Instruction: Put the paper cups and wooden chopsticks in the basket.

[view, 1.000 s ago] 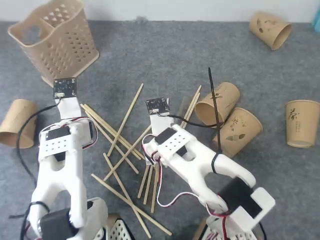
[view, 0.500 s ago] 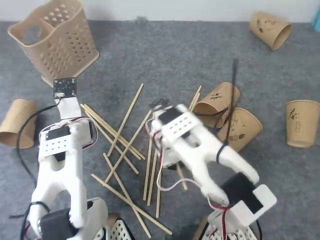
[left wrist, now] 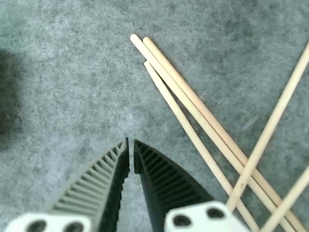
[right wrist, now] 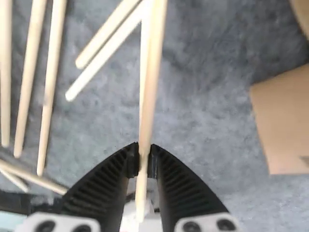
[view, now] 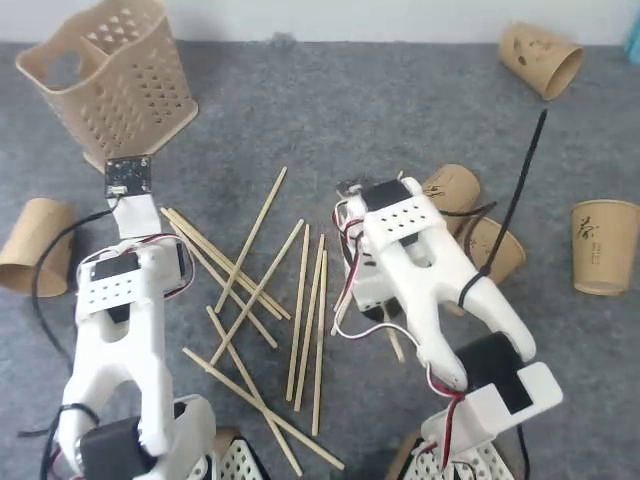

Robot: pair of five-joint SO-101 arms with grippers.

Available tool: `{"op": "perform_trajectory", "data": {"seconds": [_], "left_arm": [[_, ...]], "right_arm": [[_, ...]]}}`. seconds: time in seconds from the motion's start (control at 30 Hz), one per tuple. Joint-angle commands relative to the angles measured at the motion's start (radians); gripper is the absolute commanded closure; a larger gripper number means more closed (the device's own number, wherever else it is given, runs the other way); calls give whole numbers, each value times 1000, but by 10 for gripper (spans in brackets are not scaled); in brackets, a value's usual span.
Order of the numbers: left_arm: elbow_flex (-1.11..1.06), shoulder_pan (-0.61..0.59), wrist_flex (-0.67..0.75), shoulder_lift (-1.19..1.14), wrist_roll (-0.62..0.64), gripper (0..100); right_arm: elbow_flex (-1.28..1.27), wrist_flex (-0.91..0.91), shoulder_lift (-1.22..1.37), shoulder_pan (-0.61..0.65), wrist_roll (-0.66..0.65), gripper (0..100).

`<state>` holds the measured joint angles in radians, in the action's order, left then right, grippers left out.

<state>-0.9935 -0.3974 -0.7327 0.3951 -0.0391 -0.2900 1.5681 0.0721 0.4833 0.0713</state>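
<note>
Several wooden chopsticks (view: pixel 262 285) lie scattered on the grey mat between the two arms. My right gripper (right wrist: pixel 143 153) is shut on a chopstick (right wrist: pixel 150 72), which runs straight out ahead of its jaws; the low end of that stick (view: pixel 395 345) pokes out under the right arm. My left gripper (left wrist: pixel 130 141) is shut on nothing and hovers just beside the ends of three chopsticks (left wrist: pixel 159 63). The tan slotted basket (view: pixel 110 75) stands at the far left corner. Two paper cups (view: pixel 452 188) lie partly hidden behind the right arm.
More paper cups lie around: one at the far right corner (view: pixel 540 58), one at the right edge (view: pixel 603 245), one at the left edge (view: pixel 35 245). A cup's brown side (right wrist: pixel 282 125) is close to the right gripper. A black cable (view: pixel 522 180) sticks up by the right arm.
The right arm has swung right toward the two cups with the chopstick in its jaws, and the loose sticks under it now lie nearly parallel. The left arm has not moved.
</note>
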Motion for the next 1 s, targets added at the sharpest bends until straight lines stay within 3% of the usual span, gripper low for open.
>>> {"op": "perform_trajectory", "data": {"seconds": [0.0,0.07,0.17,0.47,0.67,0.97], "left_arm": [[41,-6,9,5,2,988],[41,-6,9,5,2,988],[41,-6,9,5,2,988],[41,-6,11,5,2,988],[41,-3,14,5,2,988],[41,-2,14,5,2,988]], "right_arm": [[15,-24,-12,-24,-12,900],[15,-22,-15,-24,-12,893],[20,-33,-21,-25,-12,996],[15,-45,-18,-27,-12,978],[-28,-117,-8,-105,-20,818],[-244,-377,-8,-180,-21,905]]}}
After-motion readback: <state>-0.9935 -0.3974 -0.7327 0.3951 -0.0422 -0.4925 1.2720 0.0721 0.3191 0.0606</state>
